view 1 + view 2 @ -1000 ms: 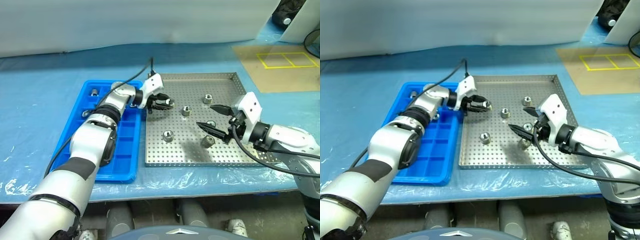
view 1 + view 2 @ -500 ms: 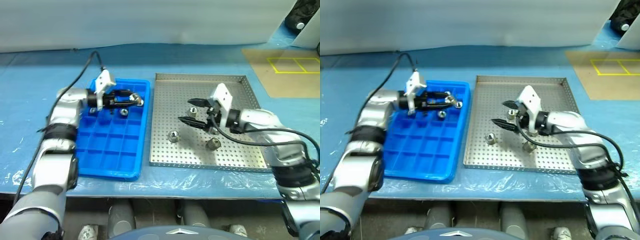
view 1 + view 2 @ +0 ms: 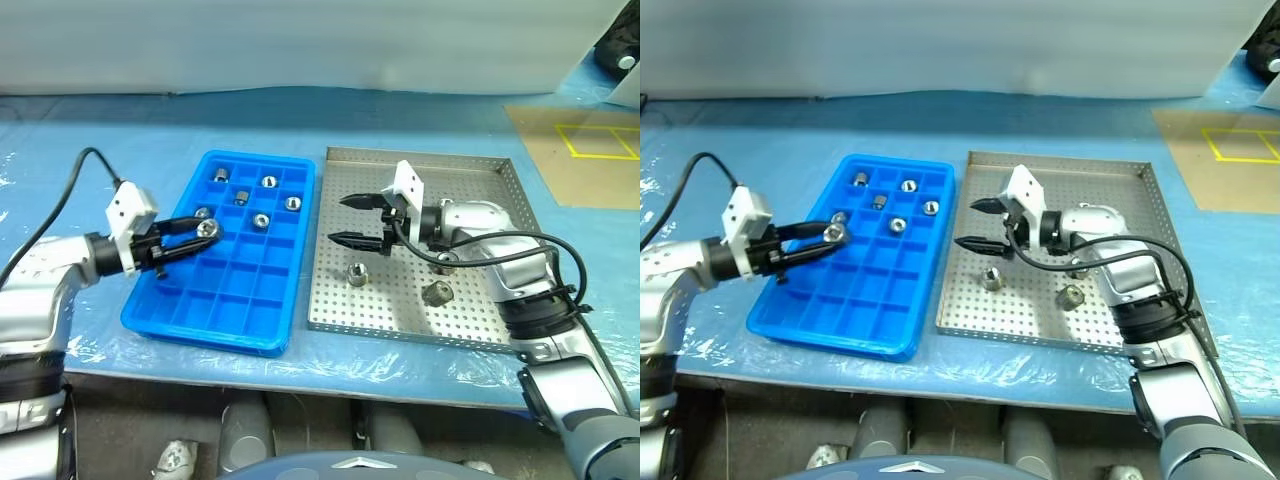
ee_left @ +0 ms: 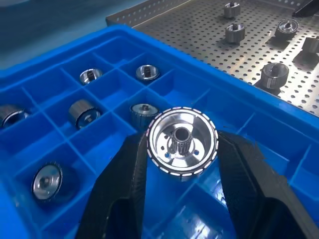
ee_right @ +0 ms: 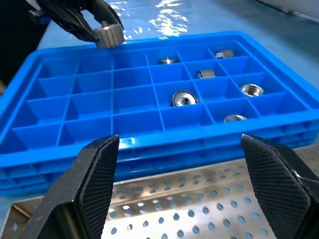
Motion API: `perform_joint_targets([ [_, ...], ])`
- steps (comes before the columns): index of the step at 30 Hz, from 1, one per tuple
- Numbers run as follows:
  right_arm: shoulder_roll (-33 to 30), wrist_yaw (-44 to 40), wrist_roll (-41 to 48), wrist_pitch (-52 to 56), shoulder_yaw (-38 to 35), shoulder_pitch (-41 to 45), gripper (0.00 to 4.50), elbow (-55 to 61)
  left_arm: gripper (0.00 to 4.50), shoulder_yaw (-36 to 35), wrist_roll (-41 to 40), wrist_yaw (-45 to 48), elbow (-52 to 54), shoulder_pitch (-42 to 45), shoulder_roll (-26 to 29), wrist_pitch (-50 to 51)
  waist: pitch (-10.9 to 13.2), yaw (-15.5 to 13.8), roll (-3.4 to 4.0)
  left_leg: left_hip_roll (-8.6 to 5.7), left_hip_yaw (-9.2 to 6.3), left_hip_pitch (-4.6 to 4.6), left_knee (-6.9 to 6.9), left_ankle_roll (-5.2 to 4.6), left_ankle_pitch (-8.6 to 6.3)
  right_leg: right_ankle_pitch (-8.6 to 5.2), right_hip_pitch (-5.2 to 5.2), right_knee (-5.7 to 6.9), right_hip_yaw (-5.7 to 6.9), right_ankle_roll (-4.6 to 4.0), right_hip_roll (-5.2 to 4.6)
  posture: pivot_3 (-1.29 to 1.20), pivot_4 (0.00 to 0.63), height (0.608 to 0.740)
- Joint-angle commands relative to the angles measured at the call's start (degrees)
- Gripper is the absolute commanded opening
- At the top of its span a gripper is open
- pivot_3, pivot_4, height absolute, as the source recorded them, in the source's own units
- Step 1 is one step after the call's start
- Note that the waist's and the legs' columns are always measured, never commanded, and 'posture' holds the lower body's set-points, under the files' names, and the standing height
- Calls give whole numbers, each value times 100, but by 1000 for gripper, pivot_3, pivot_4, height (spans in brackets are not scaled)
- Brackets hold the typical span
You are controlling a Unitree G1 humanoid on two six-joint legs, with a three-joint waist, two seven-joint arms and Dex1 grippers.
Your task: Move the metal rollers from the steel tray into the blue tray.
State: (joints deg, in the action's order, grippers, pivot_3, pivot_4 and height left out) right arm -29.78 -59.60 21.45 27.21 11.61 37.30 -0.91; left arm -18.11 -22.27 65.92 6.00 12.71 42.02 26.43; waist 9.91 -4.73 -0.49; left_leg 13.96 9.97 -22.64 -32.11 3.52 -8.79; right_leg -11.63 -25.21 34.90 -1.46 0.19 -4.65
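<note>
In the head view the left gripper [image 3: 200, 232] hangs over the left side of the blue tray [image 3: 262, 330], its two fingers clamped on one roller [image 3: 208, 228]. Six more rollers lie in the far compartments of that tray, among them one [image 3: 261, 220] just beside the held one. The right gripper [image 3: 345, 220] is over the near-left part of the steel tray [image 3: 480, 165], fingers spread wide with nothing between them, pointing toward the blue tray. Two rollers [image 3: 356, 273] [image 3: 436, 293] sit apart on the perforated floor near it. A second ago the left gripper was over the steel tray's left edge with its roller; it has since swung across to the blue tray, and the right gripper has moved left across the steel tray.

In the left wrist view the held roller [image 4: 182, 141] has its bore facing the camera, so its axis runs along the fingers [image 4: 122, 189], which press its sides. Below it are blue compartments, several with a roller [image 4: 143, 110] inside.

In the right wrist view the open fingers [image 5: 94, 174] frame the blue tray [image 5: 149, 144]; the other gripper holds its roller [image 5: 110, 34] above the tray's far corner
</note>
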Motion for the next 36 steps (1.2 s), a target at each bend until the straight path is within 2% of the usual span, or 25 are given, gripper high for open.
perform_joint_targets([
  [1, 291, -292, 33, -143, 203, 281, 4016, -17, 1730, -415, -285, -243, 595, -357, 169, 80, 0, -16, 0, 2, 0, 0, 1, 0, 0, 0, -1, -1, 0, 0, 0, 165, 150, 740],
  [9, 995, -762, -143, -491, 554, 851, 4016, -673, 1730, -807, -286, -692, 879, -1459, 147, -118, 0, -159, -2, 3, -3, -6, 5, 1, 0, -1, -6, -2, 6, -1, 0, 282, 150, 740],
  [14, 1197, -961, -226, -641, 592, 988, 4016, -912, 1730, -886, -365, -967, 967, -1833, 83, -147, -1, -287, -3, 8, -12, -11, 5, 2, 1, -1, -7, -2, 11, -1, -1, 300, 150, 740],
  [19, 1202, -1018, -325, -704, 564, 979, 4016, -987, 1730, -572, -243, -1242, 751, -1713, -10, -252, -1, -412, -3, 7, -15, -14, 2, 3, 2, -1, -6, 0, 14, -1, 0, 287, 150, 740],
  [26, 1085, -902, -417, -697, 439, 865, 4016, -908, 1730, -110, 69, -1606, 131, -1169, -234, -711, -2, -400, -6, 6, -25, -12, -5, 16, 9, -1, -7, 17, 14, -1, 1, 238, 150, 740],
  [36, 950, -687, -432, -606, 375, 662, 4016, -653, 1730, 172, 33, -1397, -314, -950, -158, -752, -3, -381, -7, 6, -28, -5, -7, 27, 16, -1, -9, 38, 12, -2, 2, 197, 150, 740],
])
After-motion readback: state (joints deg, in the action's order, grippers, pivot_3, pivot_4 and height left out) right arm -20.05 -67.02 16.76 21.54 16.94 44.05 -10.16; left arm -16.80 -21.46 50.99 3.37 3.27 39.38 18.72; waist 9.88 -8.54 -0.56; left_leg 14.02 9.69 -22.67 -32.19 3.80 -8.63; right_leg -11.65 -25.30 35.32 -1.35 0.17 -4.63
